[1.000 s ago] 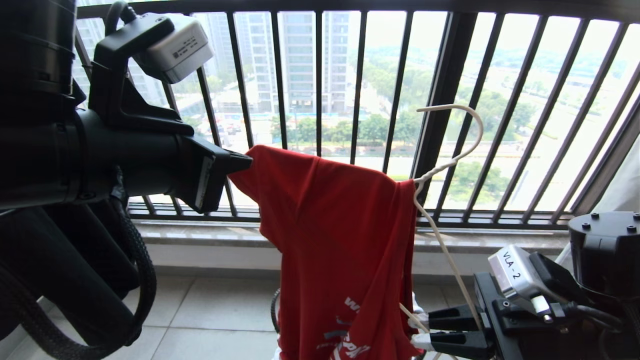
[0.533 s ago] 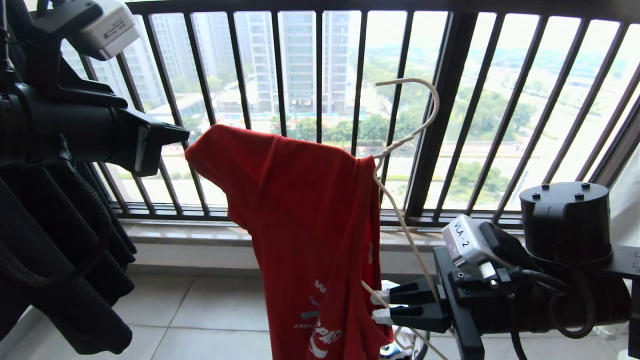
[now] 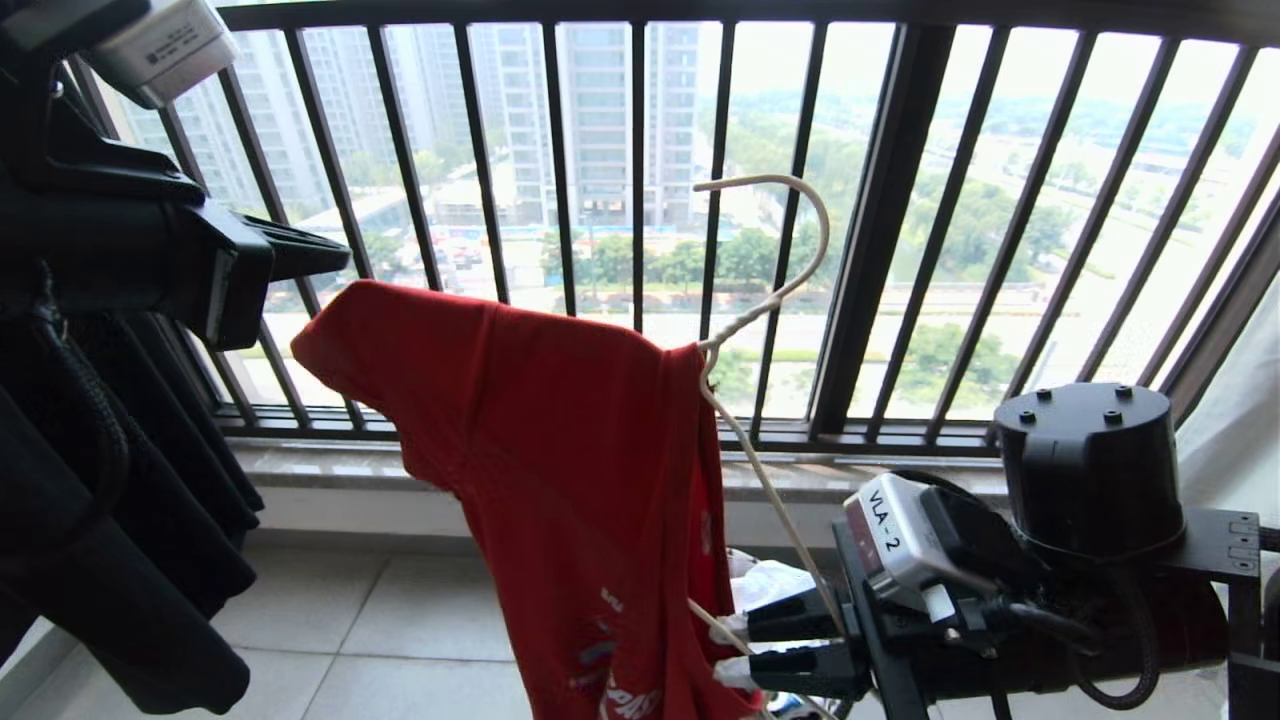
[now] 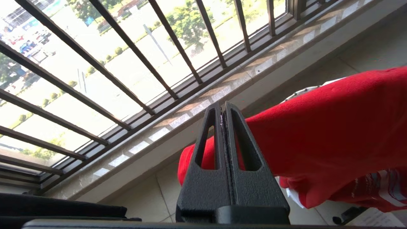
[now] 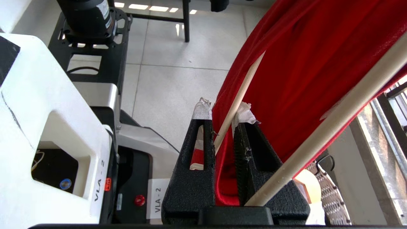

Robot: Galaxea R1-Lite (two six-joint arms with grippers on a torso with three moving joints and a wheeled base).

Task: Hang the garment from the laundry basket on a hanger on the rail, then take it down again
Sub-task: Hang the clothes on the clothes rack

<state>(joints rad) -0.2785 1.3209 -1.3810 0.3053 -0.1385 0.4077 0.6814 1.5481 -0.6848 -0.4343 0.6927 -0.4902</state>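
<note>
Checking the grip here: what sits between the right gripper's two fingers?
In the right wrist view, the right gripper has a thin bar of the hanger and a fold of the garment between its taped fingertips.

Floor (image 3: 400, 640): pale square tiles with thin grout lines, running up to a low pale wall under the railing (image 3: 600, 200). Stone sill (image 3: 330, 465) tops that wall at the railing's foot, speckled light surface, nothing resting on it. Robot base (image 5: 89, 44): white and grey body with a black perforated metal frame fixed to it, on the side away from the railing. Dark thin furniture leg (image 5: 186, 22) stands on the tiles beside the robot base, also away from the railing.
</note>
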